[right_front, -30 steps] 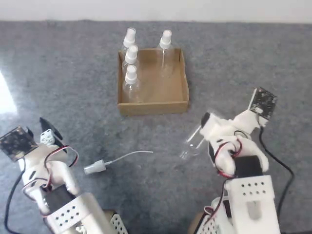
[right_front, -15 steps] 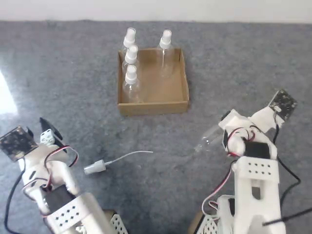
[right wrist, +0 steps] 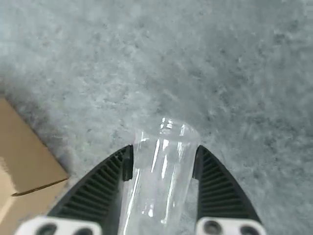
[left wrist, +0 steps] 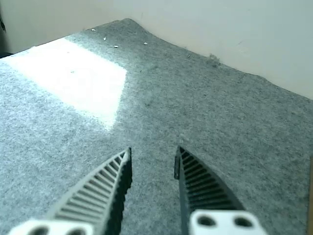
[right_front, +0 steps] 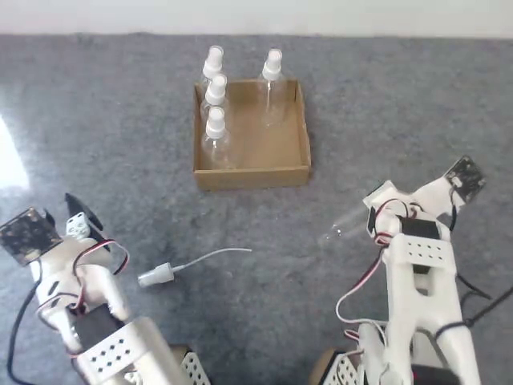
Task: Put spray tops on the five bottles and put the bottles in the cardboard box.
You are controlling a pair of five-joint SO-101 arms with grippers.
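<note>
A clear bottle [right wrist: 161, 171] without a top lies between the fingers of my right gripper [right wrist: 162, 156], which is shut on it. From above, this bottle [right_front: 343, 224] is held at the right, its neck pointing left. A loose spray top [right_front: 157, 275] with a long white tube lies on the grey mat at the lower left. Three capped bottles [right_front: 217, 136] stand in the cardboard box [right_front: 253, 172]; one more capped bottle [right_front: 212, 61] stands at its back edge. My left gripper [left wrist: 152, 159] is open over bare mat at the far left.
Grey mat [right_front: 120, 136] covers the table, with a pale wall along the far edge. A bright sunlit patch [left wrist: 73, 78] falls on the mat at the left. Open mat lies between the box and both arms.
My right arm has swung right and drawn back with the bottle, which now points more sideways. The left arm and the spray top have not moved.
</note>
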